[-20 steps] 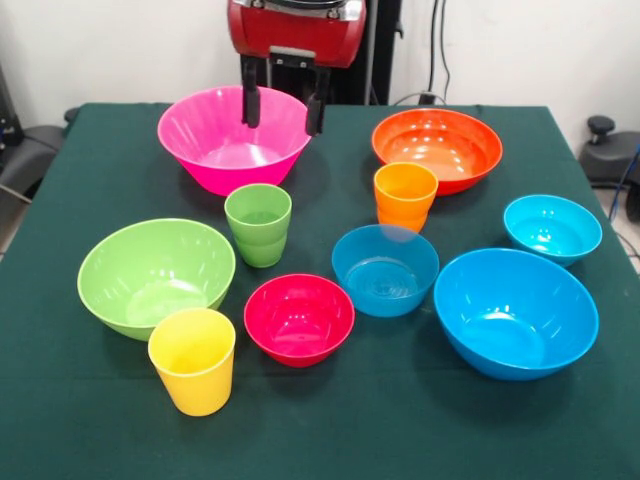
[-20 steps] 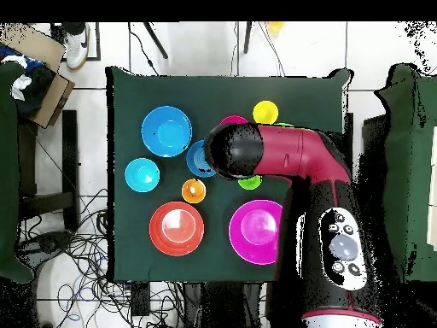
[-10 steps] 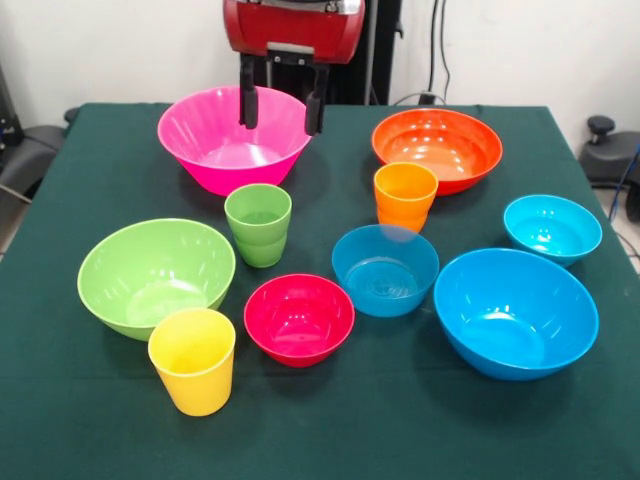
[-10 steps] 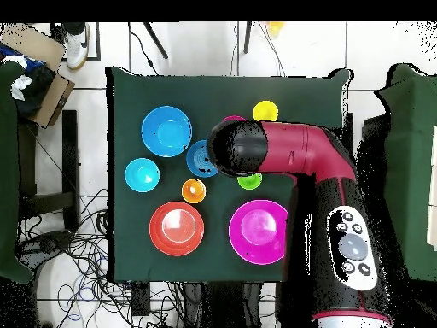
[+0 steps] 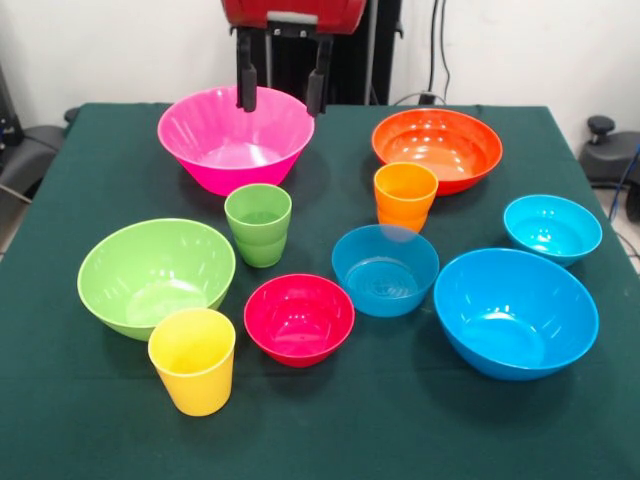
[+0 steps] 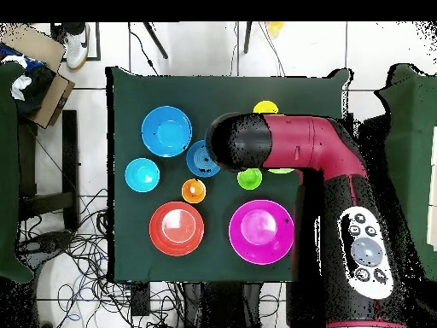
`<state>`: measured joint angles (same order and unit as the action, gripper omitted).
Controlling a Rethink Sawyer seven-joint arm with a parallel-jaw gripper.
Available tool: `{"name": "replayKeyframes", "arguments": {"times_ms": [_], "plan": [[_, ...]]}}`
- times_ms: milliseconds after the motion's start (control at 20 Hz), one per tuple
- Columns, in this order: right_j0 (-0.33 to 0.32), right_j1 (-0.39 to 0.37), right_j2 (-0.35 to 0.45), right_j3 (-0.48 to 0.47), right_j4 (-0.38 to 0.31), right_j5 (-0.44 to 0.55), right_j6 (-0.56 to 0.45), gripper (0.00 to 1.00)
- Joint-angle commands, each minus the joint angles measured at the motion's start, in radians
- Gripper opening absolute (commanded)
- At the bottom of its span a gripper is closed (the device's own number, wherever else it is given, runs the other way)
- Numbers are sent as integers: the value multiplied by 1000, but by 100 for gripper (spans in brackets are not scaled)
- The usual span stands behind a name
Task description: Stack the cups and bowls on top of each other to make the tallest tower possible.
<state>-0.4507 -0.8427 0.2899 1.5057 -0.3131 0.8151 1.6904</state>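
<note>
The fingers have risen above the red bowl.

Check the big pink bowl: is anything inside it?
The pink bowl looks empty in both views; its bare bottom shows. The open gripper hangs in front of it, its fingers covering a little of the far wall.

Overhead, the arm hides the red bowl.

Glossy red arm, black joints, grey round buttons.
</note>
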Motion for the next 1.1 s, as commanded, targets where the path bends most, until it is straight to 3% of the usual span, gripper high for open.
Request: {"name": "replayKeyframes", "arguments": {"times_ms": [50,350,1100], "plan": [[-20,-20,137,71,-76,135,-360,100],[-8,-59,93,130,-48,107,-182,100],[71,88,11,66,-108,-88,38,100]]}}
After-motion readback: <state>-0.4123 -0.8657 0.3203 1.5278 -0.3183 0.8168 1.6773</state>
